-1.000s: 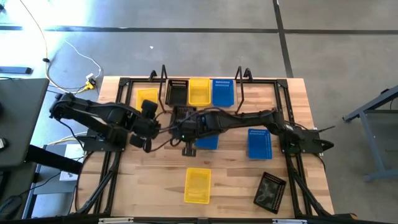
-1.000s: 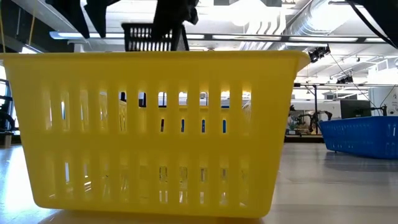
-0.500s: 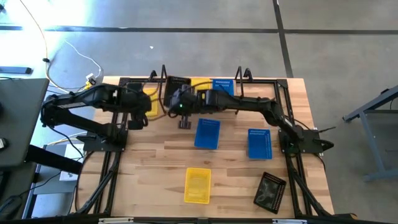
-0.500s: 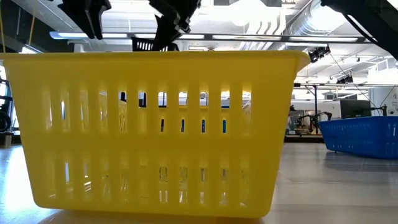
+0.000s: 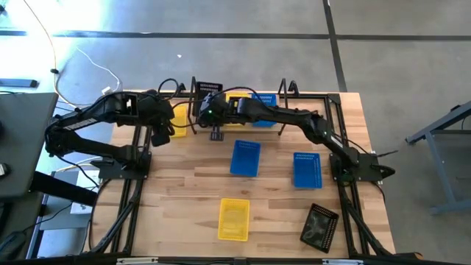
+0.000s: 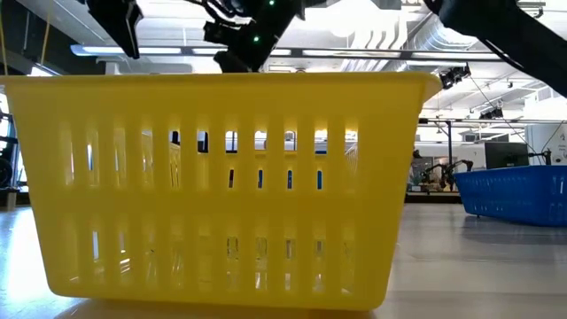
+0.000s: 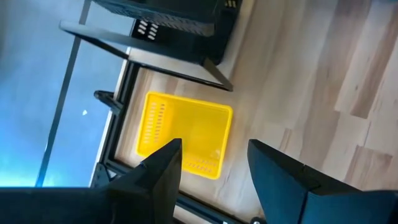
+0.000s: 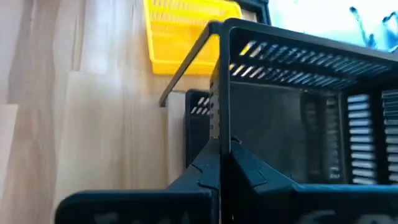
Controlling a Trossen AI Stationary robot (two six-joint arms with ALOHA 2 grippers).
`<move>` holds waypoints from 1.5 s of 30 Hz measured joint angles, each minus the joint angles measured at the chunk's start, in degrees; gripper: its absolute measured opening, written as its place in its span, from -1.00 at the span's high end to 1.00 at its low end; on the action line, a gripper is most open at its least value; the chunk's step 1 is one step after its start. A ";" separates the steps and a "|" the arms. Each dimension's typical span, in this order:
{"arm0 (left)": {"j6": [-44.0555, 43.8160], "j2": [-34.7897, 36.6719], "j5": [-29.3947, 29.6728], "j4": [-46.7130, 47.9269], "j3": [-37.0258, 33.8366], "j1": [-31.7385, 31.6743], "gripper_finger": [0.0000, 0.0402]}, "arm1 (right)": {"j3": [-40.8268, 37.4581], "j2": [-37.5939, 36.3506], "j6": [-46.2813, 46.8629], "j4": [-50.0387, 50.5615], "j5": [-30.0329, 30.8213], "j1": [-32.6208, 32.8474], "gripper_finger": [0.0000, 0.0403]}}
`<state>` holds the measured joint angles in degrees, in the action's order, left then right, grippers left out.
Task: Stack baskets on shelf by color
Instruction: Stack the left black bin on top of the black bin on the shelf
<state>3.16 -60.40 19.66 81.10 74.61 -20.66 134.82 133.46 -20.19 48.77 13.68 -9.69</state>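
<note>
Fingers of the right gripper (image 8: 221, 165) clamp the wall of a black basket (image 8: 298, 118), held over the shelf (image 5: 239, 110) at the table's far edge; the arm hides most of the shelf's contents, though yellow and blue baskets show beneath it. Another black basket (image 8: 198, 134) sits underneath. The left gripper (image 7: 211, 165), fingers apart and empty, hovers above a yellow basket (image 7: 183, 134) beside the shelf's left end frame. Low down, a near yellow basket (image 6: 221, 190) blocks almost everything. Two blue baskets (image 5: 246, 157) lie mid-table.

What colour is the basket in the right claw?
Black basket, clearest in the right wrist view.
</note>
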 joint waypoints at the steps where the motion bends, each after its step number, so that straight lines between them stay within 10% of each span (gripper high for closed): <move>1: 0.00 0.02 0.00 0.00 0.00 -0.42 0.14 | 0.00 0.26 -0.63 -0.46 -0.28 0.00 1.00; 45: 1.51 0.00 0.00 -1.49 0.00 -6.83 0.14 | -0.02 4.67 0.66 -0.59 -8.18 -5.38 0.88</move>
<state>4.67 -60.40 19.66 79.61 74.61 -27.49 134.80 138.12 -19.53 48.18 5.50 -15.07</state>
